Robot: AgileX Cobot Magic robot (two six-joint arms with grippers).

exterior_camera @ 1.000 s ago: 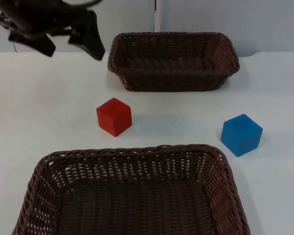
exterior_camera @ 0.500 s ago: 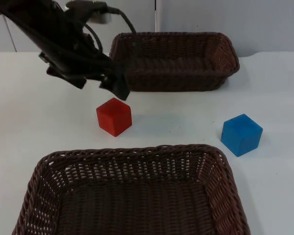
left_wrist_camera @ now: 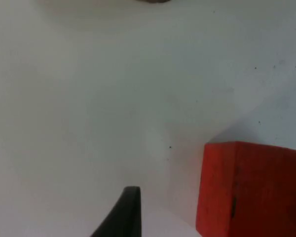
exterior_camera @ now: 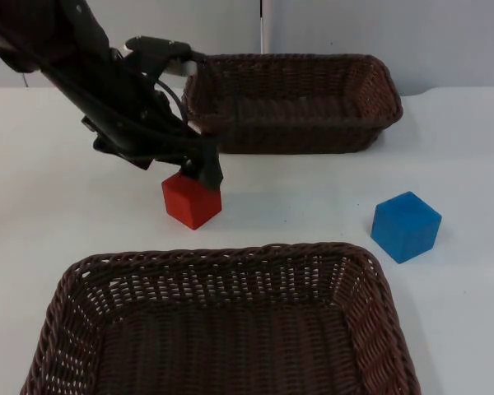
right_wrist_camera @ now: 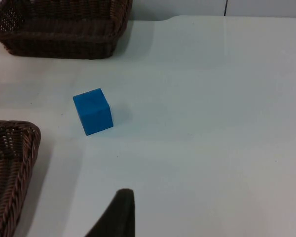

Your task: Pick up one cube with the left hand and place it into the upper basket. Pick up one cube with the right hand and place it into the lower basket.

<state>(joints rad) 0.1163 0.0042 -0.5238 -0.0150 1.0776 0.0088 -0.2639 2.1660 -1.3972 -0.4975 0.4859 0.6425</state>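
Now the left end effector (exterior_camera: 204, 174) sits just above the red cube (exterior_camera: 192, 199), left of frame centre; its fingers are parted.

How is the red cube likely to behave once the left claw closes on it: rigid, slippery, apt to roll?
The red cube looks solid and sharp-edged, so it probably stays rigid in a grip. Resting on a flat face on the white table, it is unlikely to roll; a push would likely slide it. Its smooth, matte-looking faces may slip if the left claw, now at its top, grips off-centre.
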